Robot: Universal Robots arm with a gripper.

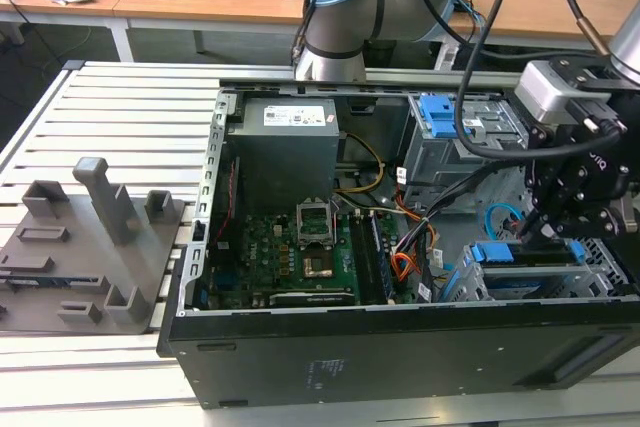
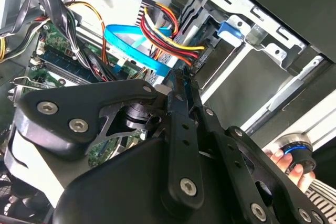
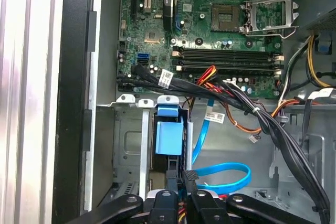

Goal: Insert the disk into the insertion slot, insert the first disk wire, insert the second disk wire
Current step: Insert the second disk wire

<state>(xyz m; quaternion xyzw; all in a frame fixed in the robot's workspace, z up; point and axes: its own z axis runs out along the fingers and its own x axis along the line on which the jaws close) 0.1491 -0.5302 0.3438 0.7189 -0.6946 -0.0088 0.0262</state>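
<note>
Three views show one open black steel computer case (image 1: pixel 400 347) lying on a slatted aluminium table (image 1: pixel 130 107). At the exterior view's left we see a grey moulded fixture plate (image 1: pixel 90 247) with upright blocks and shallow pockets. Next comes the case interior: a boxy grey power supply (image 1: pixel 285 147) above the green motherboard (image 1: pixel 300 257), whose square socket frame is of bright metal. Further toward the exterior view's right stands a taller grey sheet-metal box (image 1: pixel 440 137) with a blue plastic latch, and below it the insertion slot (image 1: pixel 605 272), a low perforated grey cage. The disk (image 1: pixel 525 259), a flat slab edged with blue plastic rails, lies seated in this bay; in the first wrist view its blue tab (image 3: pixel 169 135) sits between the folded metal walls. The matt black gripper (image 1: pixel 535 227) hangs over the disk's near end. In the second wrist view we see its slender bolted fingers (image 2: pixel 184 124) drawn together at the small black plug of the first disk wire (image 2: pixel 168 24), a bundle of thin red, orange and black strands, and we read the plug as pinched between them. The second disk wire (image 2: pixel 131 45), a flat glossy light-blue ribbon, curves in a loop just beside the bundle, lying loose on the case floor in the first wrist view. At the far edge of the second wrist view a hand (image 2: pixel 286 162) rests on a round blue-ringed knob (image 2: pixel 296 150).
</note>
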